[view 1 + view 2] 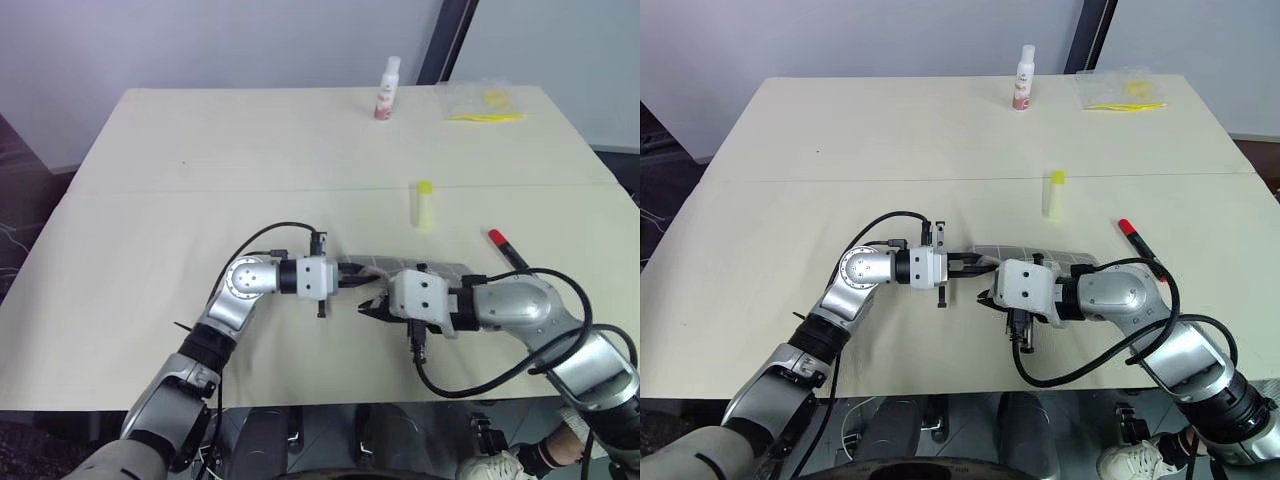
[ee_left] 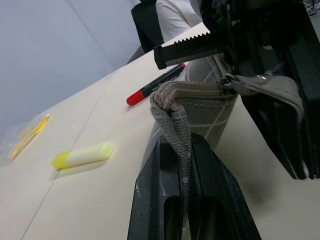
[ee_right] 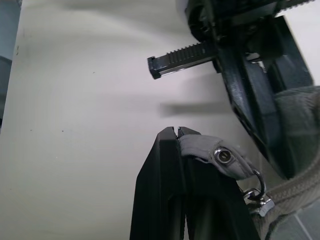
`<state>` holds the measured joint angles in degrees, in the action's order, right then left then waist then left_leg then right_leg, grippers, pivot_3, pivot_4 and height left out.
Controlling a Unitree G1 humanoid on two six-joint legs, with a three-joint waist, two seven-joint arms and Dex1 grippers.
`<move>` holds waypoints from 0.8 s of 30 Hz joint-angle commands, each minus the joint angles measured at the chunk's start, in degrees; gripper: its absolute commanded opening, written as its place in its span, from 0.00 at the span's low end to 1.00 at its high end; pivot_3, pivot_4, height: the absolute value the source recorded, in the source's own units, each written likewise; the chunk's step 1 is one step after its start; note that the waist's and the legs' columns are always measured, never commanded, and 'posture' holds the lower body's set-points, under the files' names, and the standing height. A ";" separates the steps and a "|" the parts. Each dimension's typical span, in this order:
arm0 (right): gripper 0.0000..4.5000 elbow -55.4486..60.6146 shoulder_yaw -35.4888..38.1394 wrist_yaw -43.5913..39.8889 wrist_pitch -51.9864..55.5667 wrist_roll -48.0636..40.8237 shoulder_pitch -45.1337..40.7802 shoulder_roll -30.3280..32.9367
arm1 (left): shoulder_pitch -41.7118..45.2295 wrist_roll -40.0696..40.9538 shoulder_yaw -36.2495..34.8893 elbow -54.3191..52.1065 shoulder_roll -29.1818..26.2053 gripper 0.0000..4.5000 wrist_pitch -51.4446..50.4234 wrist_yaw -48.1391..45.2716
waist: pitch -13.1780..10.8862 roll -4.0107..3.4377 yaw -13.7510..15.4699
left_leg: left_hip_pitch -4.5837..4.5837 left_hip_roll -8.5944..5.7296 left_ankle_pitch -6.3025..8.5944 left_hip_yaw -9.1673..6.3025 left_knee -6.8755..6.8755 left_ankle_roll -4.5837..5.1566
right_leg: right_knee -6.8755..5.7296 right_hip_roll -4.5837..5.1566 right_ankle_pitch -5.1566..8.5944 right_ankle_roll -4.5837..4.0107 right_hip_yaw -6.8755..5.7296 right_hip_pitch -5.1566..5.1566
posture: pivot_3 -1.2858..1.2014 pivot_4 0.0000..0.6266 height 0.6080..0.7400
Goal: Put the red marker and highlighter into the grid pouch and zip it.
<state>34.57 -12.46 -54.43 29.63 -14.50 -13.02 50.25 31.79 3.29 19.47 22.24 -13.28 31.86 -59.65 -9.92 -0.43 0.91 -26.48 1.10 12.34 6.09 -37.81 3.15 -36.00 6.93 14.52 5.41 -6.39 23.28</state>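
The pouch (image 2: 212,107) is grey with white grid lines and a tan zip edge. The marker (image 2: 155,87) has a red cap and black barrel; the highlighter (image 2: 82,155) is pale yellow with a brighter yellow cap. The table (image 1: 200,150) is plain cream, and both hands' fingers (image 2: 165,200) are black.

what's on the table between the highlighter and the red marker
Nothing: bare table separates the highlighter from the red marker, seen in the left eye view.
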 commanded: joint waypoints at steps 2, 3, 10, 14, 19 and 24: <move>0.41 2.66 9.30 -0.74 0.67 -4.69 4.44 1.85 | 0.64 1.69 -0.72 -1.32 0.28 0.00 -0.92 0.37 | 0.00 0.00 -0.04 | 0.00 0.00 0.07 -0.02 -0.12 0.08 | 0.00 0.02 0.00 0.00 -0.02 0.00 | 0.52 0.24 1.00; 0.51 3.82 11.97 -0.82 2.01 -7.16 6.02 1.76 | 0.46 2.34 -1.09 -1.67 0.23 0.00 -1.22 0.31 | 0.00 0.01 -0.11 | 0.00 -0.01 0.09 -0.01 -0.15 0.10 | 0.01 0.04 0.00 0.00 -0.02 -0.03 | 0.52 0.24 1.00; 0.98 6.03 45.55 1.78 14.10 -37.04 18.81 -2.87 | -0.82 6.91 -4.29 -6.20 -1.41 0.00 -5.23 0.90 | -0.01 0.01 -0.06 | -0.02 0.04 0.09 -0.08 -0.16 0.10 | -0.02 0.06 -0.03 0.06 -0.01 -0.26 | 0.52 0.24 1.00; 0.98 -0.86 50.77 8.59 9.70 -33.92 17.55 -6.99 | -1.43 8.37 -5.72 -9.09 -2.38 0.00 -7.42 1.37 | -0.01 0.03 -0.17 | 0.08 0.04 0.16 -0.08 -0.17 -0.01 | 0.00 0.04 0.02 -0.04 -0.01 -0.37 | 0.52 0.24 1.00; 0.98 -9.83 44.05 17.91 2.25 -17.84 15.53 -7.57 | -1.98 9.61 -7.84 -11.70 -4.17 0.00 -9.65 1.85 | 0.02 -0.05 -0.19 | 0.06 0.02 0.15 -0.03 -0.17 -0.01 | 0.00 0.02 0.05 -0.09 -0.01 -0.11 | 0.52 0.24 1.00; 0.98 -15.58 35.24 28.22 1.34 -10.26 6.43 -12.19 | -2.74 10.27 -10.88 -14.33 -8.70 0.00 -11.08 1.69 | 0.01 -0.21 -0.37 | -0.04 0.03 0.06 0.08 -0.16 0.08 | -0.11 -0.02 0.04 -0.07 0.06 -0.06 | 0.52 0.24 1.00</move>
<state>18.01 24.81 -28.32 33.01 -26.61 -3.86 38.64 28.89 12.02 10.69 10.39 -21.01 20.72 -58.24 -9.92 -0.64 0.54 -26.52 1.15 12.40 6.17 -37.97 3.22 -36.12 6.89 14.55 5.35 -6.33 23.23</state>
